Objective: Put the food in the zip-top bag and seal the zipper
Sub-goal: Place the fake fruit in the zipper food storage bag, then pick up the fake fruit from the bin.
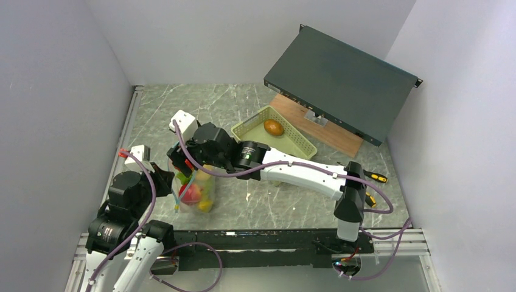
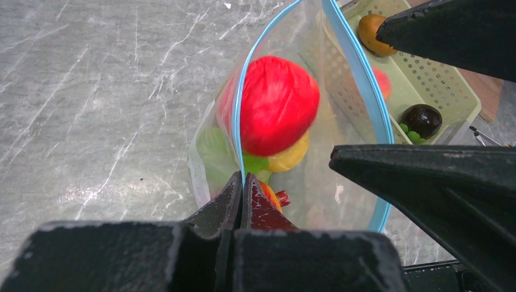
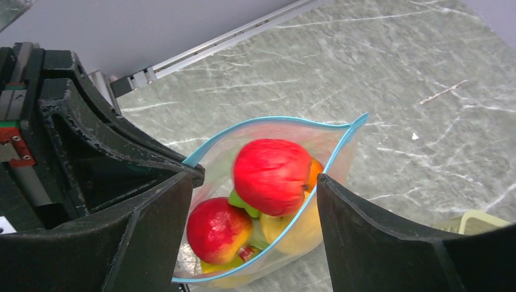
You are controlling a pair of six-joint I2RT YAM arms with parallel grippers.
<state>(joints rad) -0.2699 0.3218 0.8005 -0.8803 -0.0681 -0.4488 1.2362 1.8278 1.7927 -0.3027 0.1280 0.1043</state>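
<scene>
The clear zip-top bag (image 1: 196, 193) stands open at the table's front left, its teal zipper strip (image 3: 341, 149) spread wide; a small yellow slider shows at its front end. Inside lie a red fruit (image 3: 271, 176) on top, a red-yellow one (image 3: 218, 230), plus yellow (image 3: 301, 231) and green pieces. My left gripper (image 2: 243, 179) is shut on the bag's near rim and holds the mouth up. My right gripper (image 3: 254, 177) is open right over the mouth, fingers either side of the top red fruit (image 2: 277, 103) without touching it. A brown-orange fruit (image 1: 273, 127) lies in the green basket.
The pale green slatted basket (image 1: 299, 141) sits behind the bag, with a dark round item (image 2: 421, 118) also in it. A dark flat box (image 1: 341, 82) leans on a wooden board (image 1: 331, 135) at the back right. Screwdrivers (image 1: 376, 177) lie at the right.
</scene>
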